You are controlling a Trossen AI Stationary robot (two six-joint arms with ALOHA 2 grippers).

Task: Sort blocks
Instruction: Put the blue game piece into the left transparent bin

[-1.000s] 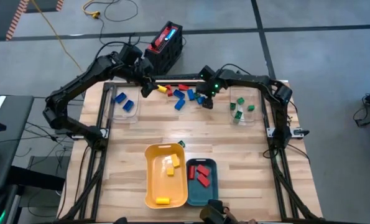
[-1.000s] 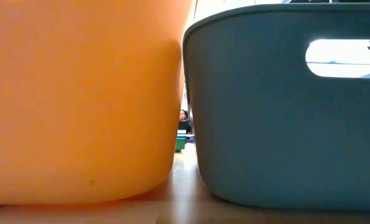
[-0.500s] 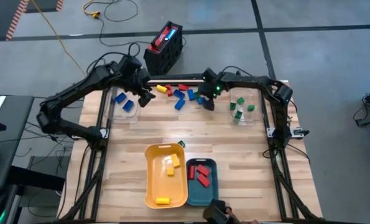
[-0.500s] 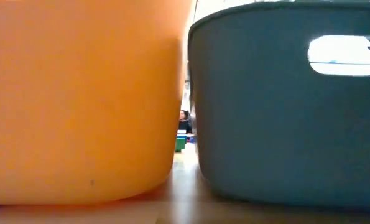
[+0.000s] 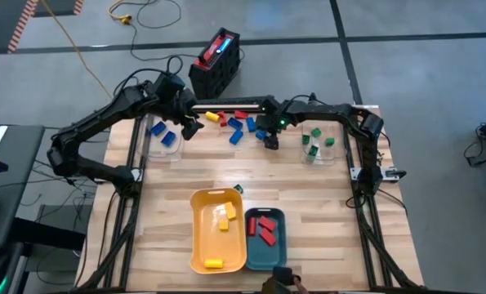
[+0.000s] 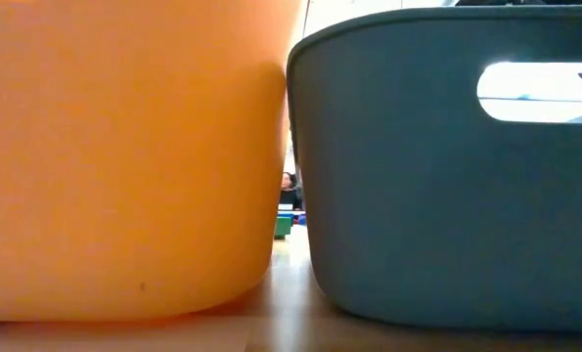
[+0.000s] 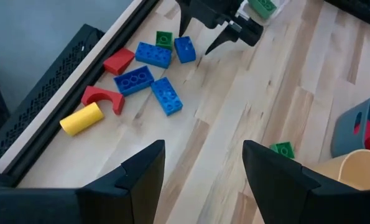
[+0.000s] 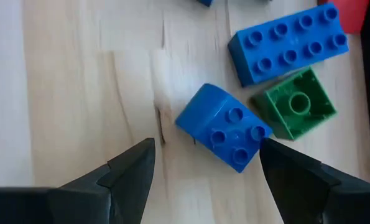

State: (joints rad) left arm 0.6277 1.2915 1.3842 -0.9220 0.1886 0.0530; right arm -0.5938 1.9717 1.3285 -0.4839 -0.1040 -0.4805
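While both arms reach over the far side of the bench, the containers sit as follows: yellow tray near the front edge holds two yellow blocks toward its far end and one more yellow block at its near end. Teal tray touching its right side holds red blocks. Clear container on the left has two blue blocks; clear container on the right has green blocks. Loose pile of blocks lies at the far edge between the clear containers: yellow cylinder, red arch, blue bricks. One green block sits alone just beyond the yellow tray. Right end effector is spread wide, low over a small blue block that touches a green square block. Left end effector is spread too, empty, hovering near the left clear container. Low view shows only the two tray walls, with a person far behind.
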